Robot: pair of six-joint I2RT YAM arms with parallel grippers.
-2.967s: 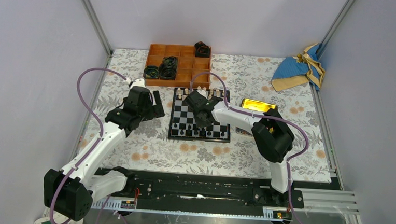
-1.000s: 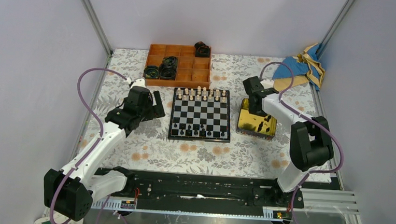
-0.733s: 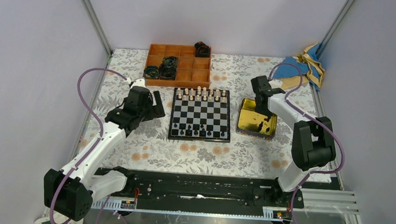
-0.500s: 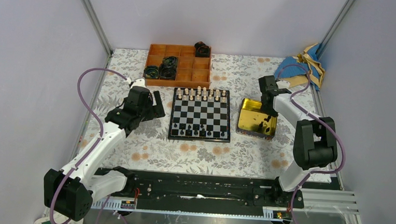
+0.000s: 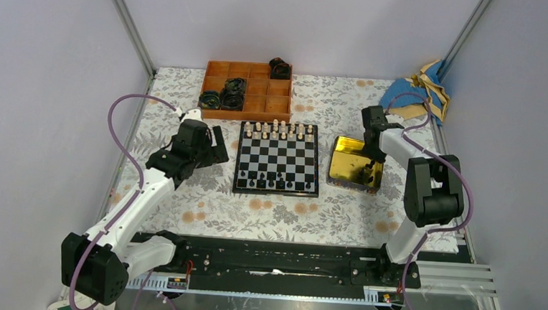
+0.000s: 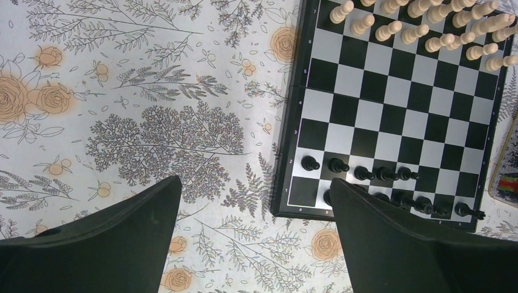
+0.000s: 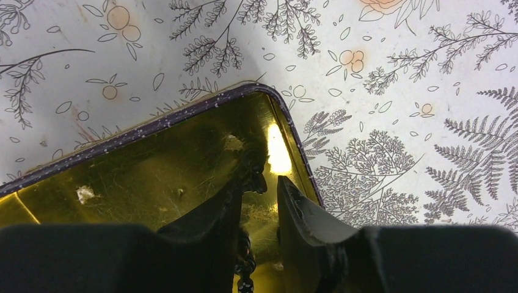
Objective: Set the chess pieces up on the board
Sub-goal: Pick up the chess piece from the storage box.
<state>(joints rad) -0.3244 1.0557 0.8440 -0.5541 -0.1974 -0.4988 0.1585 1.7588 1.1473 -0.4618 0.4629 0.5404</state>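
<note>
The board [image 5: 278, 157] lies mid-table with black chess pieces [image 5: 269, 183] on its two near rows and cream chessmen [image 5: 280, 130] on the far rows. In the left wrist view several black pieces [image 6: 363, 173] stand in row two, and others are partly hidden behind my finger. My right gripper [image 5: 374, 141] reaches into the far right corner of a gold tin [image 5: 352, 176]. There its jaws [image 7: 264, 183] stand narrowly open, and a black piece [image 7: 255, 173] sits against the left fingertip. Another black piece [image 7: 245, 259] lies lower between the fingers. My left gripper [image 5: 212, 148] hovers wide open left of the board.
An orange compartment tray [image 5: 249, 107] with black coiled rings [image 5: 232, 93] stands behind the board. A blue-and-tan cloth [image 5: 413, 93] lies at the back right. A floral cloth [image 5: 282, 213] covers the table, and metal posts run along both sides.
My right gripper left the board for the gold tin, then shifted right to the tin's far right corner. The left arm has not moved.
</note>
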